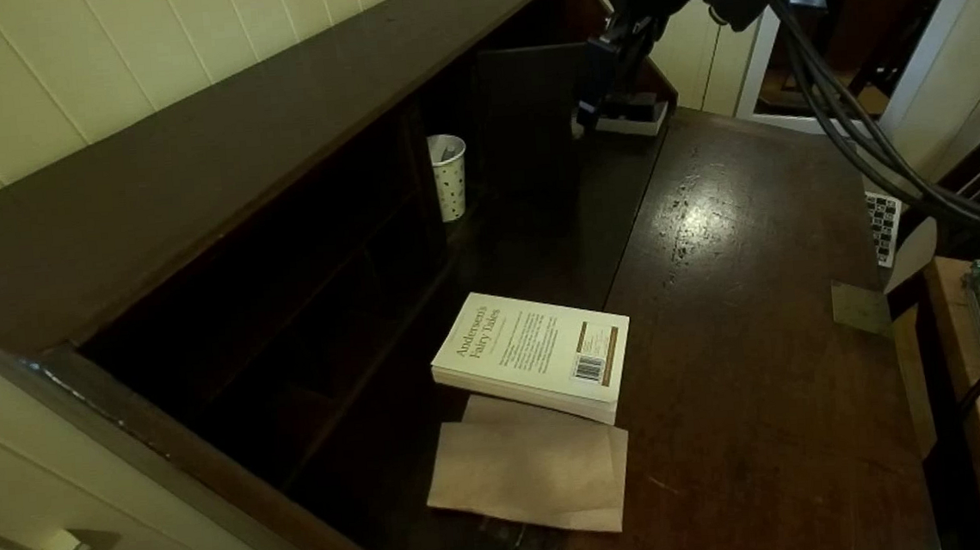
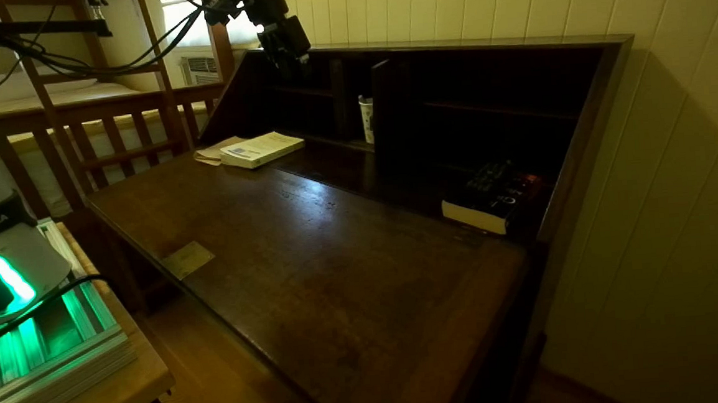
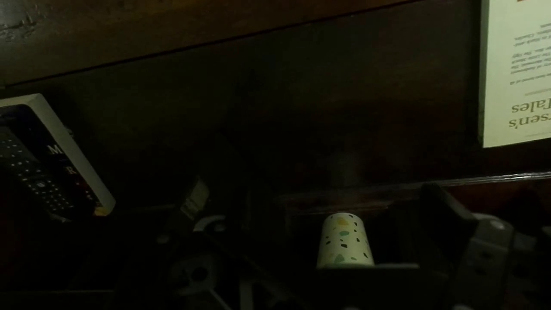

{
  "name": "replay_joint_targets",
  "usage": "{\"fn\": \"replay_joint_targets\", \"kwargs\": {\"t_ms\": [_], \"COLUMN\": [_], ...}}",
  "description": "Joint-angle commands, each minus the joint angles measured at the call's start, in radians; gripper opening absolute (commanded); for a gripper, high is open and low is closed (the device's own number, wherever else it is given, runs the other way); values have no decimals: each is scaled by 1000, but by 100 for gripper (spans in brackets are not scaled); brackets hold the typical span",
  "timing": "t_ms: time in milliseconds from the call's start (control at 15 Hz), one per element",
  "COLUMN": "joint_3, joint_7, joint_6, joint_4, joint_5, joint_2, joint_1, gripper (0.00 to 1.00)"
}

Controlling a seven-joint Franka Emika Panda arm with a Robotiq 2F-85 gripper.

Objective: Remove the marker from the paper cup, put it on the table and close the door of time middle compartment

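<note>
The white speckled paper cup [image 1: 450, 183] stands upright in the middle compartment; it also shows in an exterior view [image 2: 367, 121] and in the wrist view [image 3: 345, 241]. A faint shape shows inside its rim; I cannot tell whether it is the marker. The dark brown door [image 1: 531, 125] stands open beside the cup, sticking out from the cabinet; it also shows in an exterior view [image 2: 385, 112]. My gripper [image 3: 314, 196] is open with nothing held, above and in front of the cabinet [image 2: 300, 62]. The glossy brown table [image 1: 761, 334] spreads in front.
A white book [image 1: 543, 349] lies on the table, partly over tan paper [image 1: 530, 479]. A dark thick book [image 2: 489, 196] lies at the cabinet's far end, with a remote [image 3: 26, 168] on it. The cabinet's top board [image 1: 230, 138] overhangs the compartments.
</note>
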State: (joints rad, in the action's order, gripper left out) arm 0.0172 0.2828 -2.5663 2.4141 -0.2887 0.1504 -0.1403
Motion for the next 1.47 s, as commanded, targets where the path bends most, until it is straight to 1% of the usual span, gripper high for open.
{"fn": "replay_joint_targets", "kwargs": {"t_ms": [0,67,267,600,867,1000,1200,1400], "joint_3": [-4,-7,-9,-9,-22,-42,-80,-113], "joint_7": [69,81,124,201,294,362,455,525], "joint_6": [-97,-145,-263,-440,-538,-579,-622,-645], "joint_4": [8,11,20,24,4,-15,-52,-100], "joint_5": [-45,-32,-41,-131,-267,-370,-494,-573], "joint_2": [-15,-25,-54,-120,-171,-191,-218,-253], "joint_1": [0,0,-12,-55,-86,-97,-96,-78], "gripper": [100,100,100,100,100,100,100,100]}}
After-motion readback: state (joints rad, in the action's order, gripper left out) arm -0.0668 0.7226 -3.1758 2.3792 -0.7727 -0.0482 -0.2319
